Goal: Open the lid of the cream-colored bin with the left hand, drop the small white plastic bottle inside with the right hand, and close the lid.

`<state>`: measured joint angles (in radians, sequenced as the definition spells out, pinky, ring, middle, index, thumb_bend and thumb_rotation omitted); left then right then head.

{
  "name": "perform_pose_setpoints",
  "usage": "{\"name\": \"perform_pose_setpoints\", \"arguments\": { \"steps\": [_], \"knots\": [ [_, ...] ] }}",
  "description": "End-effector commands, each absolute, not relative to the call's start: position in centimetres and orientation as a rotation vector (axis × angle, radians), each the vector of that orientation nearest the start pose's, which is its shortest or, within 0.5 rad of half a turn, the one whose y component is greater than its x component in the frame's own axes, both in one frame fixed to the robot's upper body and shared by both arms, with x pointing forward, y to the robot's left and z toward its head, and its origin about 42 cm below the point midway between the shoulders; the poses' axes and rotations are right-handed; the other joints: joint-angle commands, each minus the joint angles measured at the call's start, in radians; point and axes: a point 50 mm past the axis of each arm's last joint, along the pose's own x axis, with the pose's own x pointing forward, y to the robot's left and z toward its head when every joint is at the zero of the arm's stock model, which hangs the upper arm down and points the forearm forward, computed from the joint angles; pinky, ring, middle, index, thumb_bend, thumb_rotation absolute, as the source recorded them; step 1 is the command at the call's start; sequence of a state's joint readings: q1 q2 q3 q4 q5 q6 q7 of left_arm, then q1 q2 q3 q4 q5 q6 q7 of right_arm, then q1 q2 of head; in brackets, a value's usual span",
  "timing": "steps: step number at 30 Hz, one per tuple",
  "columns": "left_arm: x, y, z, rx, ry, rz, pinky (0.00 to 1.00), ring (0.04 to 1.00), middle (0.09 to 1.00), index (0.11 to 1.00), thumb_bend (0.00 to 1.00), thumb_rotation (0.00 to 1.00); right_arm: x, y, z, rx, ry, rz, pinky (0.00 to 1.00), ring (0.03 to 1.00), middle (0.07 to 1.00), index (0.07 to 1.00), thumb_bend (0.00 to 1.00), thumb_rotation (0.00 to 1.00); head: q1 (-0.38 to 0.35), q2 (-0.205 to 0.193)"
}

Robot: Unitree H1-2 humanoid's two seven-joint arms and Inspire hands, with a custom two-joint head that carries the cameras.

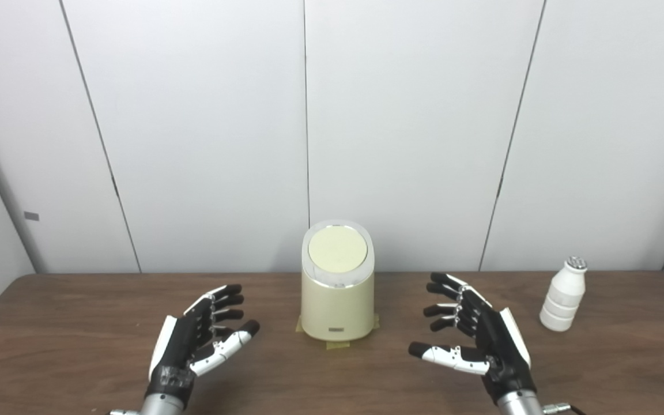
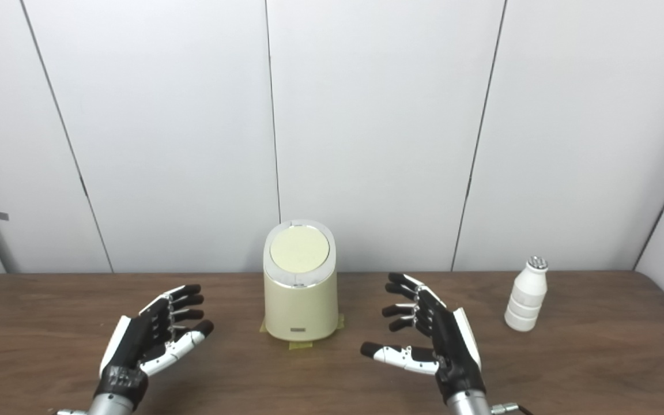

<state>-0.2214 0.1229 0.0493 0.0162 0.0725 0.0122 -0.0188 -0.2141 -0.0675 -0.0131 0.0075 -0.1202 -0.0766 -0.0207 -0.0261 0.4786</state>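
Brown tabletop (image 1: 78, 346) carries one lidded cream bin (image 1: 337, 302) near its far edge and one white bottle (image 1: 563, 295) toward the right edge. Left robot hand (image 1: 196, 340) and right robot hand (image 1: 476, 334) are spread, empty, touching nothing.

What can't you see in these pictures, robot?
- Inside of the bin: hidden in both views by its shut lid.
- Small label low on the bin's front: too small to read.
- Arms behind the left hand and right hand: cut off by the bottom edge.
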Motion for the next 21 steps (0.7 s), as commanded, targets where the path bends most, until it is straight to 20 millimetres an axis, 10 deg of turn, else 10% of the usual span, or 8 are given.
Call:
{"name": "perform_pose_setpoints", "arguments": {
  "steps": [1, 9, 21],
  "knots": [
    [36.8, 23.2, 20.1, 0.173, -0.353, 0.016, 0.68, 0.812, 0.852, 0.892, 0.78, 0.42, 35.8, -21.8, 18.4, -0.179, -0.355, 0.009, 0.51, 0.623, 0.771, 0.774, 0.79, 0.15, 0.001, -0.001],
    [39.8, 21.3, 24.2, 0.271, -0.42, 0.014, 0.99, 0.983, 0.971, 0.992, 0.83, 0.46, 35.9, -21.9, 18.2, -0.181, -0.36, 0.007, 0.5, 0.615, 0.766, 0.774, 0.8, 0.17, 0.003, -0.014],
    [43.3, 17.6, 27.9, 0.382, -0.394, -0.062, 0.86, 0.989, 0.973, 0.959, 0.84, 0.33, 35.8, -22.1, 18.0, -0.166, -0.353, 0.009, 0.51, 0.616, 0.77, 0.777, 0.8, 0.17, 0.014, -0.019]
  ]
}}
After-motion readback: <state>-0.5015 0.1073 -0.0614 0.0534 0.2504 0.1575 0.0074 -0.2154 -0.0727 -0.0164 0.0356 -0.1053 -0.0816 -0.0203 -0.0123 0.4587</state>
